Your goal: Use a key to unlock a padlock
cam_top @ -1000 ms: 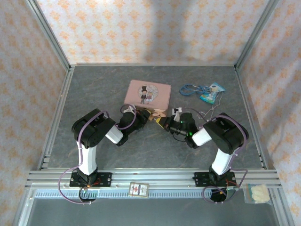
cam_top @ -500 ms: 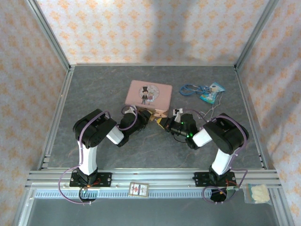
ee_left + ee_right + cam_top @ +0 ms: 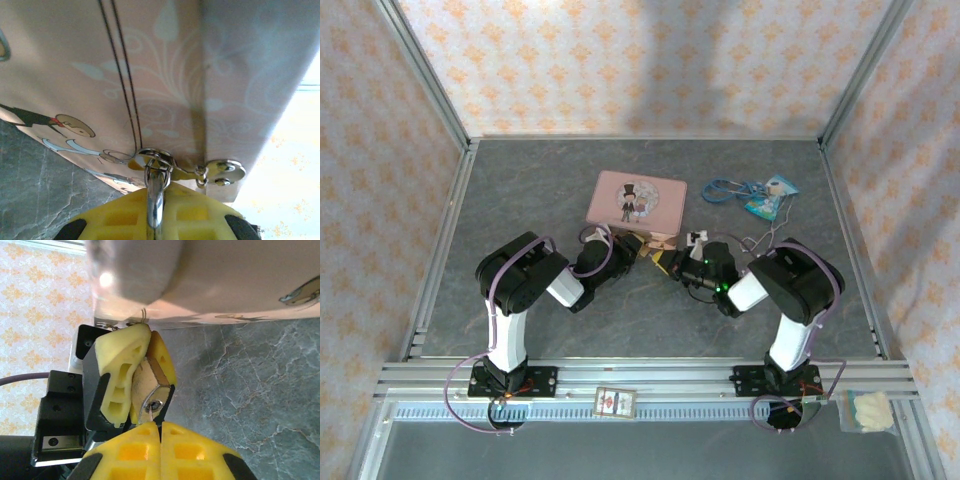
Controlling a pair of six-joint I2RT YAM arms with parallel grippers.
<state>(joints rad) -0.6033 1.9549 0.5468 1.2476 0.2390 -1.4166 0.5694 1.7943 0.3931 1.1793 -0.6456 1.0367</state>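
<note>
Your right hand, pressed together on the key at the bottom of the right wrist frame, meets the padlock pinched in your left hand just above. Twist off-axis and the key likely slips or the padlock rolls. The pink tin crowds both hands along that frame's top.

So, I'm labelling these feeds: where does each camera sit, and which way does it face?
Top external: above, behind the bases, looking down on both arms and the pink tin.
Left wrist: behind the left gripper, facing the tin.
Right wrist: behind the right gripper, which pinches the key at the padlock.
Shared: all show the tin.
</note>
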